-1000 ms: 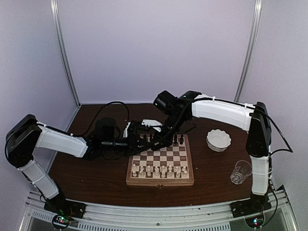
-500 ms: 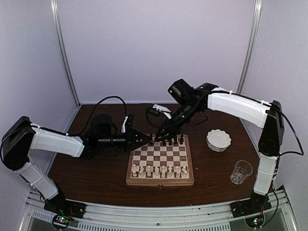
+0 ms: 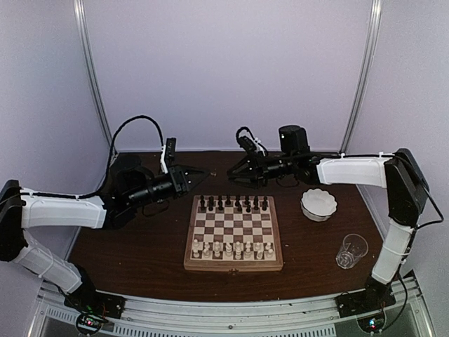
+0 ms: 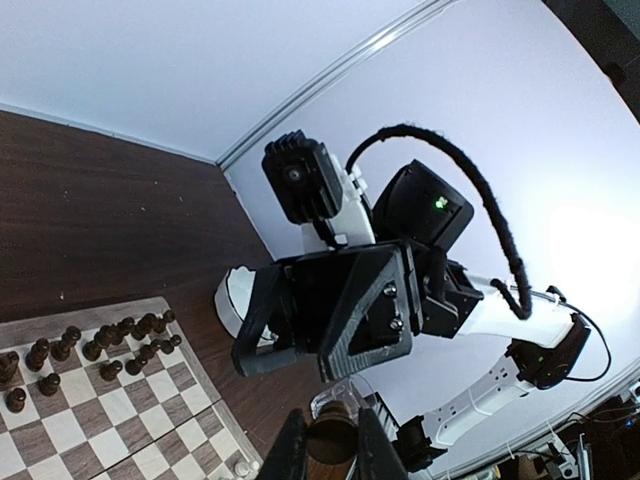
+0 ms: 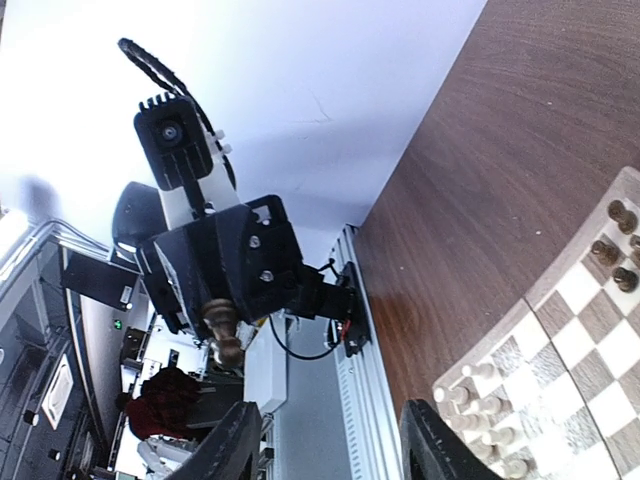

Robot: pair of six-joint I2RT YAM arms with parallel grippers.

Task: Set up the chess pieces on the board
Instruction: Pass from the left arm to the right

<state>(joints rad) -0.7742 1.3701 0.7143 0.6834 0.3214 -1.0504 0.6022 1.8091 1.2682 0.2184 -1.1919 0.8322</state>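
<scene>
- Change noted: half a second ago both tools worked low over the far left part of the board; now both are drawn back and raised toward the far edge of the tabletop, clear of the board and facing one another.
- Left tool: pressed on a dark brown piece, pinched at its upper part with the base hanging free; the right wrist view shows this plainly; the piece is in the air near the far edge, left of centre, and touches neither board nor tabletop.
- Right tool: fingers spread wide, nothing between them; it hangs near the middle of the far edge, just beside the left tool but apart from it.
- Board: lies mid-tabletop, close to the near edge; the dark pieces stand along its far side and the white pieces along its near side; an exact count cannot be made at this size.
- Other items: a white bowl toward the right edge; a clear glass near the near right corner.
- Assessment: the set-up appears well advanced but not complete; one dark piece is off the board in the left tool and needs a square on the far side; whether a handover to the spread right tool is intended cannot be told.
</scene>
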